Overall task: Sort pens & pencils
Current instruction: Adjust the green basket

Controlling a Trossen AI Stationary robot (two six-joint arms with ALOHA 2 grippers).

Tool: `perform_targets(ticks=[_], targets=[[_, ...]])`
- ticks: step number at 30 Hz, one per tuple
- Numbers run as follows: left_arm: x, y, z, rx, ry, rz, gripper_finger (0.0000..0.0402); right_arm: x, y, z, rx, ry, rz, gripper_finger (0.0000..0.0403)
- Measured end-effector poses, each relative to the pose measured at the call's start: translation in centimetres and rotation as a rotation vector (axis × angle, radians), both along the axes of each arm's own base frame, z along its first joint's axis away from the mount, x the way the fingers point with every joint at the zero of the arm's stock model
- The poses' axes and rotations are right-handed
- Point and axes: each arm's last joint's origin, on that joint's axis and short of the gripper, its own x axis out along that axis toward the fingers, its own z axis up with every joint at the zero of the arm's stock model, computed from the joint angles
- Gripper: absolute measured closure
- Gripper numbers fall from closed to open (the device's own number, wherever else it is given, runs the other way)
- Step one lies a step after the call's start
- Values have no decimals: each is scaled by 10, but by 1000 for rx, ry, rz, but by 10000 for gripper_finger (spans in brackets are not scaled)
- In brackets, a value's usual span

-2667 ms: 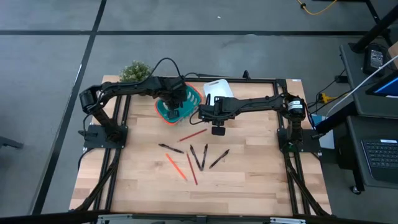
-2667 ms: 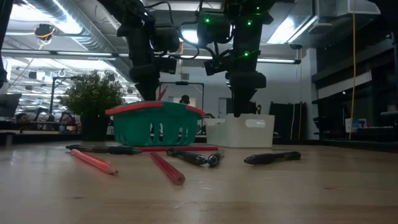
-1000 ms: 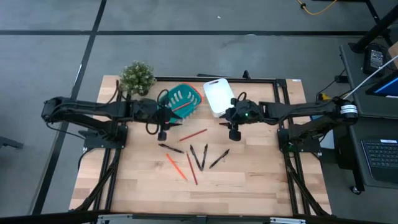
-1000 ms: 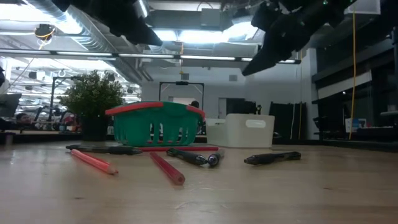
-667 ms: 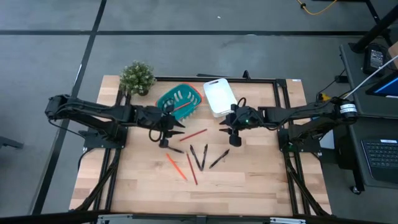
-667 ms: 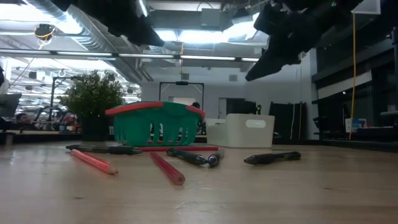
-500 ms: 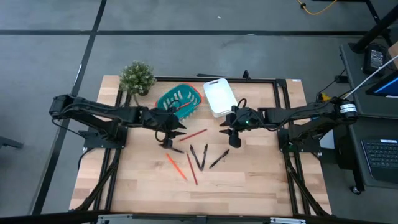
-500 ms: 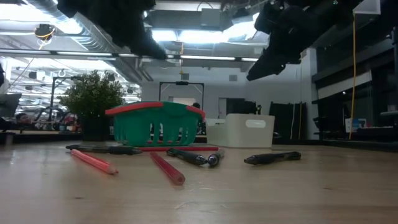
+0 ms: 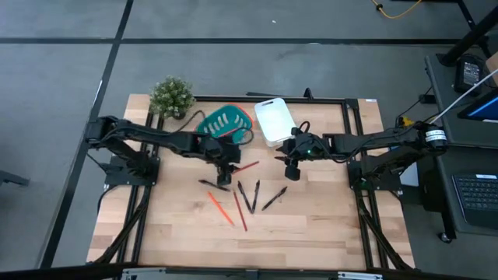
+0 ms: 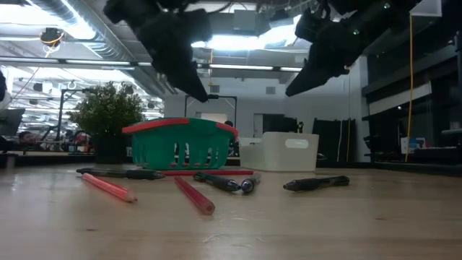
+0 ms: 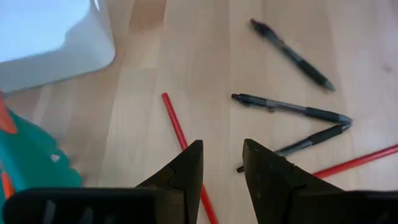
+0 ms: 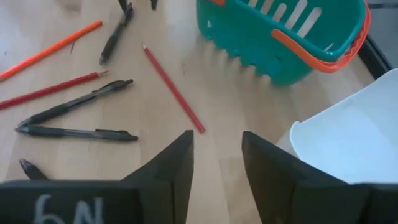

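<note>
Several black pens (image 9: pixel 255 194) and red and orange pencils (image 9: pixel 219 208) lie flat, scattered at the table's middle. One red pencil (image 9: pixel 242 166) lies nearest the teal basket (image 9: pixel 224 127). My left gripper (image 9: pixel 226 173) hangs open in front of the basket. In its wrist view the red pencil (image 11: pixel 180 134) runs into the gap between the fingers, well below them. My right gripper (image 9: pixel 292 173) is open in the air near the white bin (image 9: pixel 272 120); below it are the red pencil (image 12: pixel 174 87) and pens (image 12: pixel 74 109). In the low view both grippers (image 10: pixel 195 90) (image 10: pixel 296 87) are well above the table.
A potted plant (image 9: pixel 171 95) stands at the far left corner. The teal basket with its orange rim (image 10: pixel 180 126) and the white bin (image 10: pixel 289 150) stand side by side at the far middle. Bare wood stretches across the near half of the table (image 9: pixel 311 233).
My left gripper has swung toward the table's right, from the basket's left side to above the red pencil in front of it, and has come lower in the low view. The pens and pencils have stayed where they lay.
</note>
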Motion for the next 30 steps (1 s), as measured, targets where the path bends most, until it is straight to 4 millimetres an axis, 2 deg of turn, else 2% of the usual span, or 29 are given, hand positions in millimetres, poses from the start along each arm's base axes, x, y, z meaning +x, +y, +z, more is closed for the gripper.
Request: perform_targets(ticks=[8,12,19,26,30], targets=[[28,2,-14,-4,152,16,294,0,0,-1,-15,11,12,264],[30,7,-21,-13,179,66,294,-1,0,-1,-20,18,-1,264],[36,7,-39,-17,232,93,294,-4,-5,-3,-122,53,-124,264],[41,14,-63,-19,299,112,294,-4,-5,-2,-127,54,-130,264],[42,16,-66,-26,305,116,294,-4,-5,-2,-129,54,-130,264]])
